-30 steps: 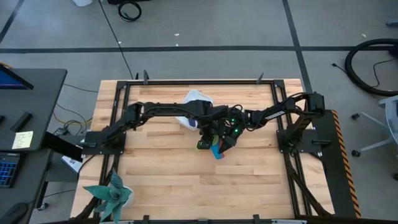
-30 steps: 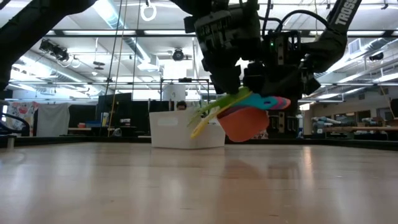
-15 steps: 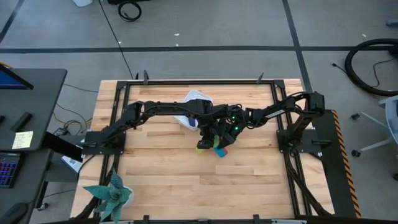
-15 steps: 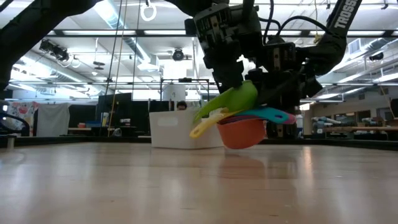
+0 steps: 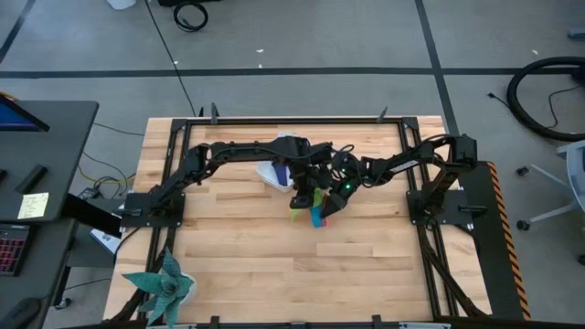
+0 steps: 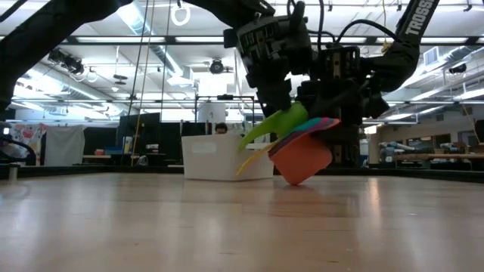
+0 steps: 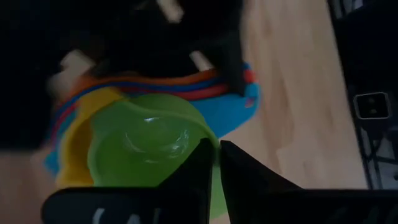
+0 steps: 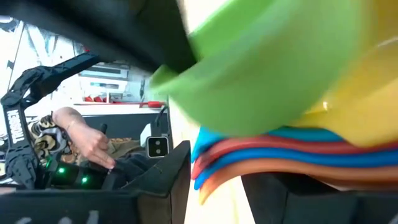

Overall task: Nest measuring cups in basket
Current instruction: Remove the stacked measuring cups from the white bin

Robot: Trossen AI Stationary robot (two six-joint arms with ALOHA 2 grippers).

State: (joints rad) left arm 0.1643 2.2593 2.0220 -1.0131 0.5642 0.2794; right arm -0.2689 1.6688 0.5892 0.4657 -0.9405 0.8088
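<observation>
The measuring cups sit nested in one stack at mid-table, orange-red outermost, then blue, yellow and the green cup on top. The stack is tilted and low over the wood. My left gripper comes in over the basket and is shut on the green cup. My right gripper meets the stack from the table's right and is opening. The white basket stands behind them on the table, partly under the left arm. My left gripper pinches the green cup's rim between its two fingers, one inside the bowl and one outside, coming from above and slanting down. The green cup sits in the yellow one atop the stack. My right gripper is opening around the stack's layered blue, red and orange edges, which pass between its two fingers. It comes from the table's right. The stack is tilted; whether its lower corner touches the table I cannot tell.
Bare wood lies on the near side of the stack. A potted plant stands at the near left corner. A black frame rims the table. A person's hand shows in the room beyond.
The stack has rocked: tilted a second ago, level half a second ago, now tipped again with its bottom turned toward the table's right. My left gripper has drawn slightly toward the far edge, with the green cup tipped steeper on top.
</observation>
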